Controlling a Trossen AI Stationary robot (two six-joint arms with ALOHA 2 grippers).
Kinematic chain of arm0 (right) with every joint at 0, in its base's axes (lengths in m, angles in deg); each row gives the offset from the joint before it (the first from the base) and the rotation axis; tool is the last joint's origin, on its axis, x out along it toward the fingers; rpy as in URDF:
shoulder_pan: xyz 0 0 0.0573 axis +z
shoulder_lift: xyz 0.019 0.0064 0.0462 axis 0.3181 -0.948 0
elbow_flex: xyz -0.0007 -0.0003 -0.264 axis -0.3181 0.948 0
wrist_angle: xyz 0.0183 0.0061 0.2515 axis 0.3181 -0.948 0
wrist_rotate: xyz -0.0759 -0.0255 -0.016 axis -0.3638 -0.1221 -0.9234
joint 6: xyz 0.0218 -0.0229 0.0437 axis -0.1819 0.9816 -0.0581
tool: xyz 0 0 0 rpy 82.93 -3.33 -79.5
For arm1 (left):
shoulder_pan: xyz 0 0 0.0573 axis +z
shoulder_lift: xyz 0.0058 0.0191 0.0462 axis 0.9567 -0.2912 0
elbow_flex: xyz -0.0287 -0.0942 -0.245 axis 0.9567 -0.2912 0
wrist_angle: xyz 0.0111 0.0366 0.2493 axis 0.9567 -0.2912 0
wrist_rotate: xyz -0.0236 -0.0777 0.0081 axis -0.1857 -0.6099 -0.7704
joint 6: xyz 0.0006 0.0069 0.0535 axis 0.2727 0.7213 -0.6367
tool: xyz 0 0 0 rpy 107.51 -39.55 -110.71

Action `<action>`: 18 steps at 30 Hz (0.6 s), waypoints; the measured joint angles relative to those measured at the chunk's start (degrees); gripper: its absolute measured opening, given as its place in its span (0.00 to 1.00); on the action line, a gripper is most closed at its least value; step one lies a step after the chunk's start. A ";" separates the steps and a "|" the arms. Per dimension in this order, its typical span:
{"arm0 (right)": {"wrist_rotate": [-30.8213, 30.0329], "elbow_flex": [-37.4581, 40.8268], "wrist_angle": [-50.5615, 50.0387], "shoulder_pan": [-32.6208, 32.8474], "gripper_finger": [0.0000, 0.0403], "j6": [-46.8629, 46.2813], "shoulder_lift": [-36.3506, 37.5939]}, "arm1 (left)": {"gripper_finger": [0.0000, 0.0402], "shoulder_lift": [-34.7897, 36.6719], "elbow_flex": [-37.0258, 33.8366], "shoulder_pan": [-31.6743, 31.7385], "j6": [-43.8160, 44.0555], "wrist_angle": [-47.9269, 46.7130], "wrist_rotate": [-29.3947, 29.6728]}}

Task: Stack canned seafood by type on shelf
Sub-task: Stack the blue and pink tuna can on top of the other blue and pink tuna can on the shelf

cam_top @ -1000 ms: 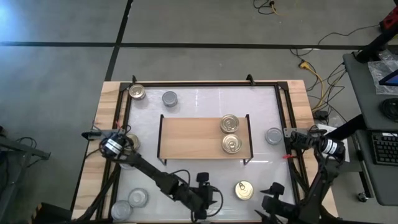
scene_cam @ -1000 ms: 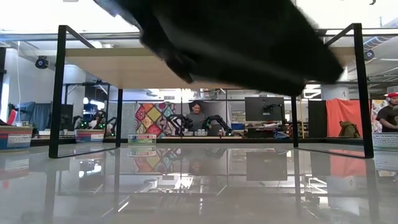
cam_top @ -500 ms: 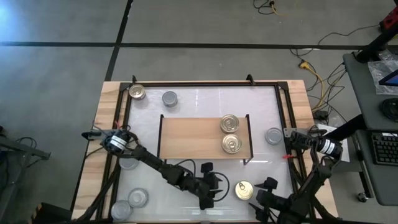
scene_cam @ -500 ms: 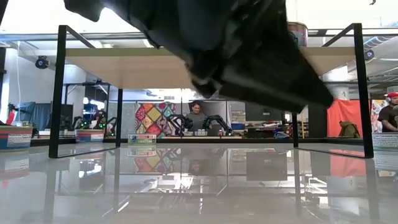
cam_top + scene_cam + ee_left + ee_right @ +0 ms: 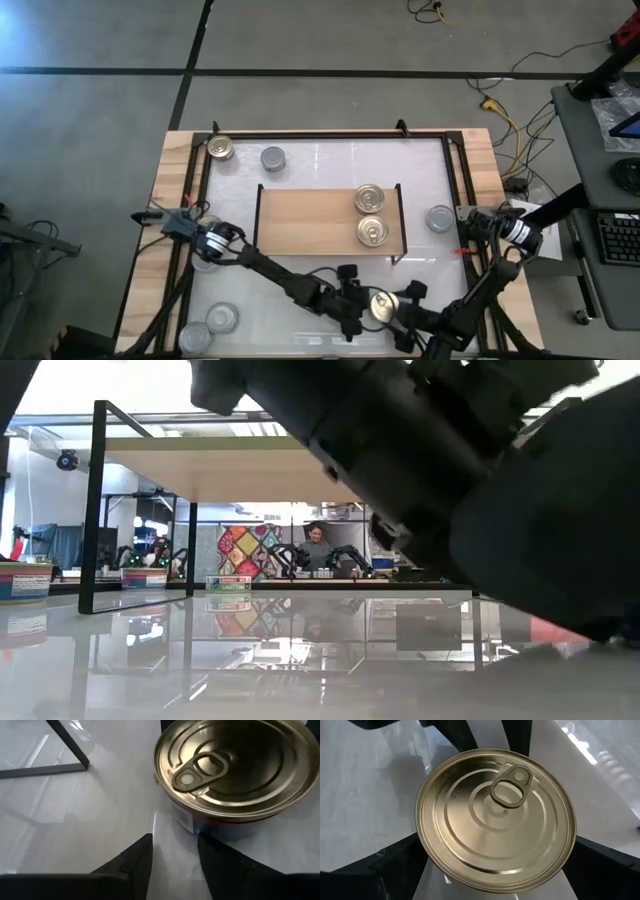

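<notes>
High view, gold-topped tin (image 5: pixel 383 306) sitting on counter (image 5: pixel 300 165) just in front of shelf (image 5: pixel 310 220), right pincer (image 5: pixel 495 870) spreading released around tin, left pincer (image 5: pixel 175 865) hovering beside tin, partly parted, grasping nothing.

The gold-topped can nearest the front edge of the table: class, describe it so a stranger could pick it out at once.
Start at the white tabletop and find the wooden shelf at its middle. Come toward the front edge, where the left gripper and right gripper meet; the can sits between them. It alone has a gold ribbed pull-ring top there; the other front cans are silver-grey.
</notes>
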 joint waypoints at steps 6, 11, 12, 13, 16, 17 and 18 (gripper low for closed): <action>-0.23 0.02 3.00 -0.72 0.99 4.20 0.00 | 0.33 0.00 0.17 -0.39 1.25 0.70 -0.27; 4.55 0.00 9.97 -1.83 0.99 11.84 0.07 | 0.33 -0.11 0.06 -1.28 1.33 3.13 -2.11; 4.81 0.00 10.26 -2.06 0.99 12.02 0.07 | 0.33 -0.11 0.08 -1.23 1.27 3.14 -2.13; 4.79 0.00 10.43 -2.14 0.99 12.12 0.07 | 0.33 -0.11 0.25 -1.20 1.23 3.07 -2.06; 4.40 0.00 10.58 -2.41 0.99 12.09 0.04 | 0.33 -0.13 0.38 -1.20 1.20 3.23 -2.01; 4.01 0.00 10.67 -2.45 0.99 12.01 0.04 | 0.33 -0.13 0.38 -1.22 1.18 3.36 -1.78; 3.46 0.00 10.85 -2.55 0.99 12.02 0.03 | 0.33 -0.15 0.38 -1.30 1.18 3.51 -1.59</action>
